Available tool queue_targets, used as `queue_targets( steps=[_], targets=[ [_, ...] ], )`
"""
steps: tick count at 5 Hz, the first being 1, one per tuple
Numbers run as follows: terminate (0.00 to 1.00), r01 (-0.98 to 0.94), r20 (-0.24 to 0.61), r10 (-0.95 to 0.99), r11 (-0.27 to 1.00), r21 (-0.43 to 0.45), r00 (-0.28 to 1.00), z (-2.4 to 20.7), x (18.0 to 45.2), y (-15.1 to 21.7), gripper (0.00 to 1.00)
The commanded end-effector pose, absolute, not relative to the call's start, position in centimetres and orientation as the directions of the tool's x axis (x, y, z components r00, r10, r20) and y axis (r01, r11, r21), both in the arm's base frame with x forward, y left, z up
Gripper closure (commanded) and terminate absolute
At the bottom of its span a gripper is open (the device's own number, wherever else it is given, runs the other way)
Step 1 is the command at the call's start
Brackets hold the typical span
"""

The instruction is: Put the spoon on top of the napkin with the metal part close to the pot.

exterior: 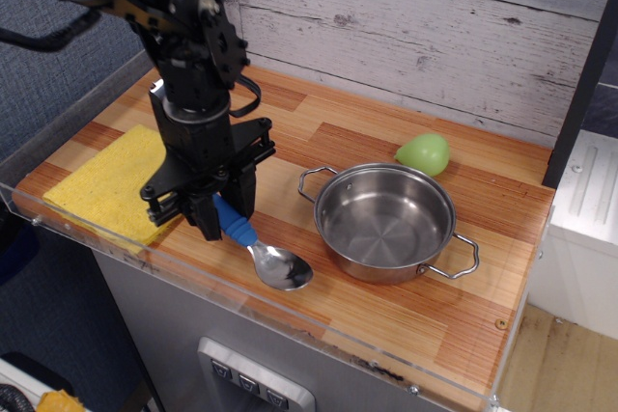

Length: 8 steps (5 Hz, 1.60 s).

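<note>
My gripper (220, 211) is shut on the blue ribbed handle of the spoon (253, 244), low over the wooden counter. The spoon's shiny metal bowl (282, 267) points toward the front right, near the counter's front edge and left of the pot (384, 222). The bowl looks to rest on or just above the wood. The yellow napkin (106, 183) lies at the left front corner, partly hidden behind my gripper. The spoon is beside the napkin, off its right edge.
A small light-green rounded object (423, 152) sits behind the pot near the plank wall (415, 36). A clear plastic rim (290, 320) runs along the counter's front and left edges. A dark post (585, 74) stands at the right.
</note>
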<state>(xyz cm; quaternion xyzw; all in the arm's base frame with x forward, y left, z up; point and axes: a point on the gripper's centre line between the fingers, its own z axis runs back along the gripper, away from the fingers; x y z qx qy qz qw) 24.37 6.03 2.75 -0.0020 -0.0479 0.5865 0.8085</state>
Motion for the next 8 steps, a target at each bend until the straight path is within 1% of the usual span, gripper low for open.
queue_targets(
  steps=[1, 2, 3, 4, 6, 7, 8],
  targets=[
    [0.00, -0.944, 0.087, 0.946, 0.320, -0.082, 0.313, 2.1, 26.0, 6.4, 1.00],
    [0.00, -0.945, 0.084, 0.946, 0.320, -0.074, 0.314, 1.9, 26.0, 6.1, 1.00],
    [0.00, -0.950, 0.062, 0.951, 0.307, -0.063, 0.303, 1.7, 25.8, 5.7, 1.00],
    [0.00, -0.960, 0.044, 0.961, 0.276, -0.051, 0.273, 2.0, 25.5, 5.8, 0.00],
    [0.00, -0.962, 0.045, 0.964, 0.265, -0.059, 0.263, 2.6, 25.4, 6.5, 0.00],
    [0.00, -0.957, 0.032, 0.960, 0.279, -0.085, 0.277, 3.5, 25.6, 6.8, 0.00],
    [0.00, -0.945, 0.025, 0.954, 0.301, -0.129, 0.300, 5.9, 26.3, 7.1, 0.00]
  ],
)
